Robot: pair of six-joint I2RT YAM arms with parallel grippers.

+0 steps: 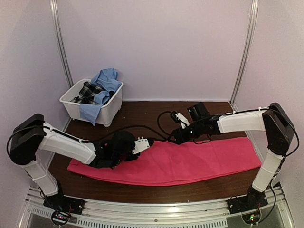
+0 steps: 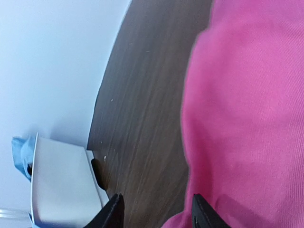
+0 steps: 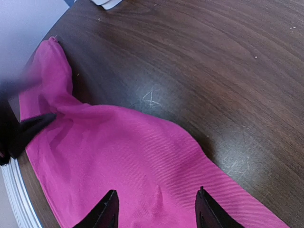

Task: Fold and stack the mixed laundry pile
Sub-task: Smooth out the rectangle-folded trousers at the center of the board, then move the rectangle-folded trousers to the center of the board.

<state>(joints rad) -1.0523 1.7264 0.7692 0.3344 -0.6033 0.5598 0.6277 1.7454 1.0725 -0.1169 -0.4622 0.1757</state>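
A bright pink-red cloth [image 1: 190,161] lies as a long flat band across the dark wooden table [image 1: 142,114]. My left gripper [image 1: 151,141] is low over its far edge near the middle, open; in the left wrist view the left gripper [image 2: 156,214] straddles the cloth's [image 2: 247,118] edge and bare wood. My right gripper [image 1: 172,138] hovers just to its right, also open; in the right wrist view the right gripper [image 3: 156,209] is above the cloth [image 3: 118,156] with nothing gripped. The light blue shirt [image 1: 107,78] and the plaid garment [image 1: 88,91] lie in the tub.
The white plastic tub [image 1: 71,107] stands at the far left corner of the table, the blue shirt hanging over its front wall; the tub [image 2: 61,185] also shows in the left wrist view. Walls with metal rails close in the back and sides.
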